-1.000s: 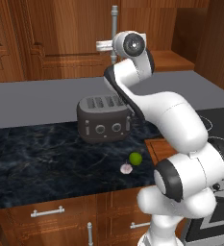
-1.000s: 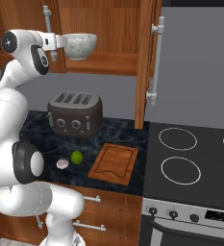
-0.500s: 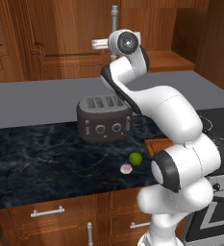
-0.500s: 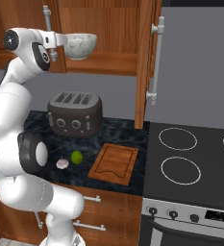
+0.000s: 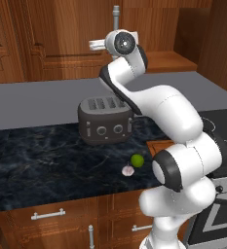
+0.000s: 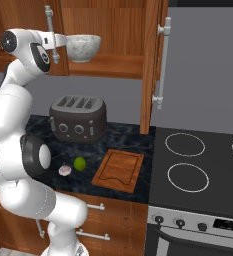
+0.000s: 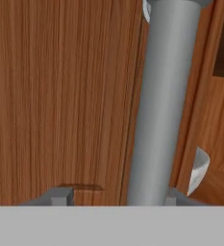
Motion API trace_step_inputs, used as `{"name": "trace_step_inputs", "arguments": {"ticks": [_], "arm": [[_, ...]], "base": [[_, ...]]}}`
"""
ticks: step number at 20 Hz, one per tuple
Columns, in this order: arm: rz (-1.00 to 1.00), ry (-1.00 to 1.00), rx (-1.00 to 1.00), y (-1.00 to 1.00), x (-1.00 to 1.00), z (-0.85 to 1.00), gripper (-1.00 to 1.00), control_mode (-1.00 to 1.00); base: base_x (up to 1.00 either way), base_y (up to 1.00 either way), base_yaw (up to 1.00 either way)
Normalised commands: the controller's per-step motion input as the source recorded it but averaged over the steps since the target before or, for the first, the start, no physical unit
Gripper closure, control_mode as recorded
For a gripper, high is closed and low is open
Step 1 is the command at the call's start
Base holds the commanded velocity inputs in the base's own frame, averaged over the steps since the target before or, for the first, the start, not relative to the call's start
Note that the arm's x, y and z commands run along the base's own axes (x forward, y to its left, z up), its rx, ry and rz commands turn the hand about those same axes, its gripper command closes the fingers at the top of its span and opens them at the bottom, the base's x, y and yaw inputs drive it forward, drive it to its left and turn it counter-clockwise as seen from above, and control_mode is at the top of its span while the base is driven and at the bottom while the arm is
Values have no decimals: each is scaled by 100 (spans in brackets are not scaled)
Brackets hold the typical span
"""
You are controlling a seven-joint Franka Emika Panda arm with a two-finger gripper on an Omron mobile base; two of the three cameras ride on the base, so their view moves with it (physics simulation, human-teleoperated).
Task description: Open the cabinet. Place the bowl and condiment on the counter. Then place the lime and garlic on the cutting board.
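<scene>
Silver bar handle (image 7: pixel 161 96) on the cabinet (image 7: pixel 60 96) now stands between the spread, not yet pinching tips of the gripper (image 7: pixel 117 196), which has just closed in; the bowl (image 6: pixel 84 47) waits on the shelf at its 3 o'clock.

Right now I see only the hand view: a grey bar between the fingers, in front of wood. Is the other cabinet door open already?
Observer: Yes. In the right base view the other door stands swung out, edge toward the camera, its handle on the stove side.
Operator: Where is the bowl?
Observer: The bowl sits upright on the cabinet shelf, just right of the bar that your fingers straddle.
Operator: And the lime and garlic?
Observer: The lime and garlic lie on the counter in front of the toaster, left of the cutting board, not on it.
</scene>
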Motion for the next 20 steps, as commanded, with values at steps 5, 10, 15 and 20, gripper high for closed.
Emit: {"name": "trace_step_inputs", "arguments": {"ticks": [5,10,15,20], "arm": [[0,0,0,4,4,0,100,-100],[1,0,0,2,12,-2,100,-100],[2,0,3,-6,28,0,100,-100],[1,0,6,-29,26,0,100,-100]], "base": [[0,0,0],[0,0,0],[0,0,0],[0,0,0]]}}
